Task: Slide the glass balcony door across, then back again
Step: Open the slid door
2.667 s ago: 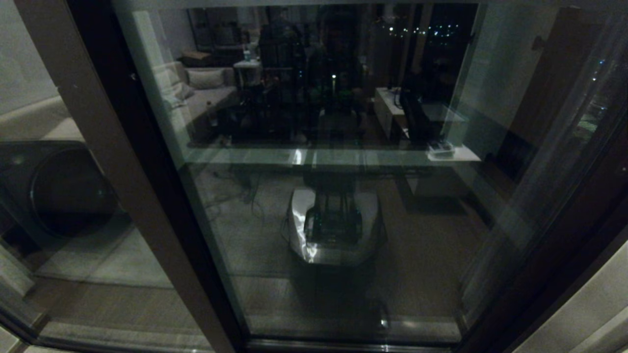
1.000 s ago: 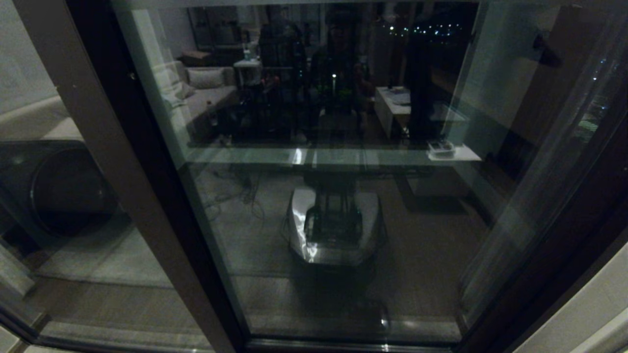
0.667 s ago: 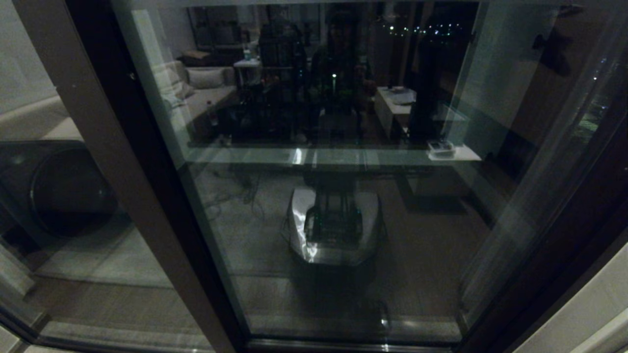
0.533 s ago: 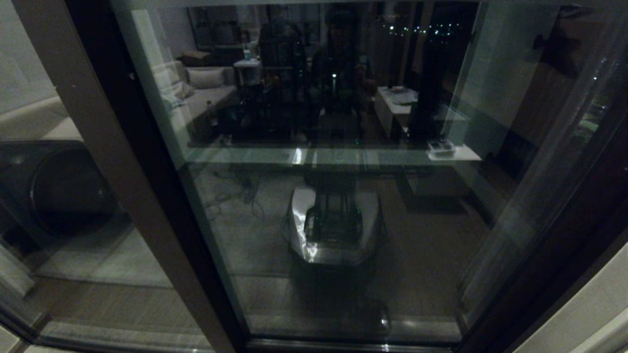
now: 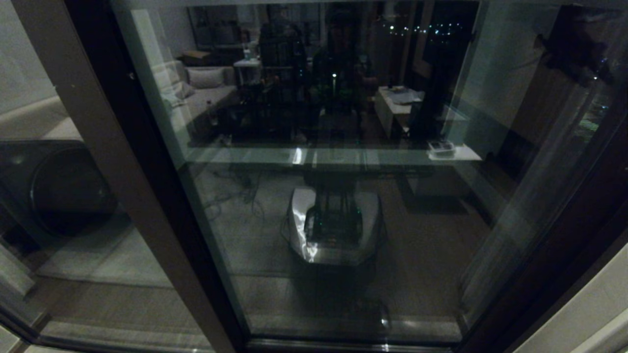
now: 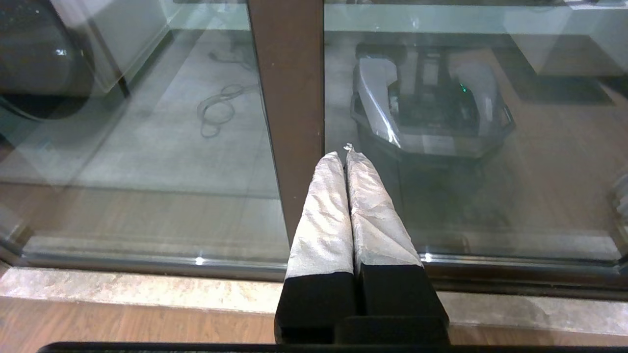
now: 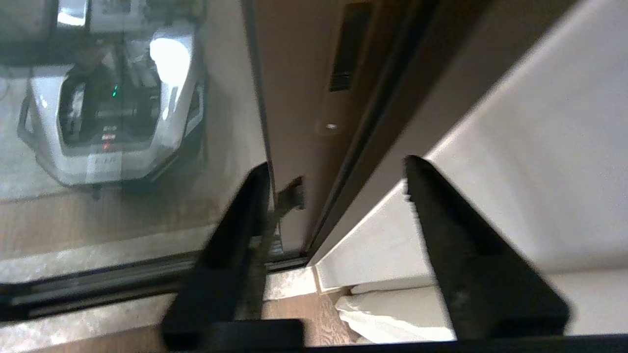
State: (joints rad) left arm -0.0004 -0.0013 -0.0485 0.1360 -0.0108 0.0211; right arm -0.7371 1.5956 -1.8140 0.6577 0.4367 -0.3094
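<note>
In the head view the glass balcony door (image 5: pixel 343 206) fills the middle of the frame, a wide reflective pane set between a brown post (image 5: pixel 105 162) on the left and its own dark stile (image 5: pixel 554 274) on the right, its bottom rail running along the floor track. Neither arm shows directly here; the glass mirrors the robot's white base (image 5: pixel 336 230), and high on the right a dark arm-like shape appears in the reflection. In the left wrist view the left gripper (image 6: pixel 347 154) points toward the lower part of the brown post (image 6: pixel 289 98), its two white-wrapped fingers (image 6: pixel 321 211) pressed together with nothing between them; they hang above the stone sill (image 6: pixel 147 289) and short of the glass. The robot's base (image 6: pixel 431 113) is mirrored in the pane beside the post. In the right wrist view the right gripper (image 7: pixel 338 169) is tilted and points at the foot of the door's stile (image 7: pixel 304 98), its black fingers (image 7: pixel 230 235) spread wide and holding nothing. One finger lies in front of the glass edge, the other in front of the white wall (image 7: pixel 530 147) beside the frame. The narrow recessed slot handle (image 7: pixel 347 46) sits higher up the stile, apart from the fingertips, with a small screw (image 7: pixel 331 126) below it. No readable writing or label shows in any view.
</note>
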